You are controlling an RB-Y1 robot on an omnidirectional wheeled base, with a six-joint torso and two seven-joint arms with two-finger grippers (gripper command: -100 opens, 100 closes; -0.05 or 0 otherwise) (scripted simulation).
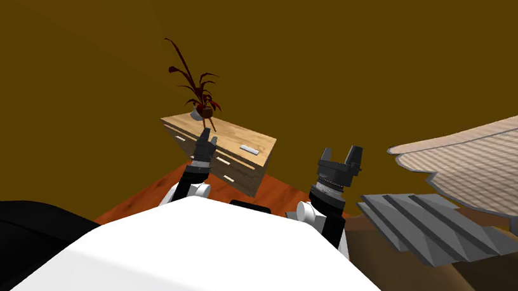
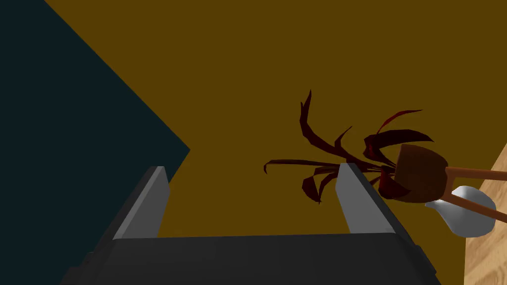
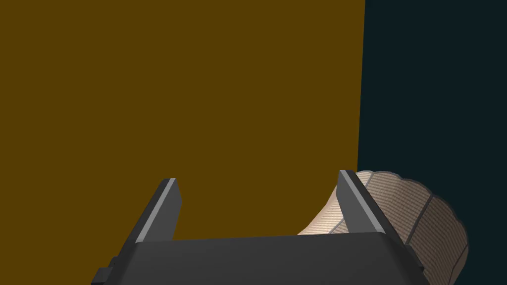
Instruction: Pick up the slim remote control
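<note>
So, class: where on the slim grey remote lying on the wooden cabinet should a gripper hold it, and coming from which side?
Probably mid-length, gripped across its narrow width, coming from above. The remote lies flat on the cabinet, long and thin, so its two long edges are the likeliest faces to pinch.

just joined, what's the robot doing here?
The robot faces a wooden nightstand with a slim grey remote lying flat on top, apart from a potted plant at the far corner. Nothing is held. The left gripper and right gripper are both open and raised in front of the chest, neither touching the remote. The left one looks past the plant toward the wall, so the grasp hasn't begun.
</note>
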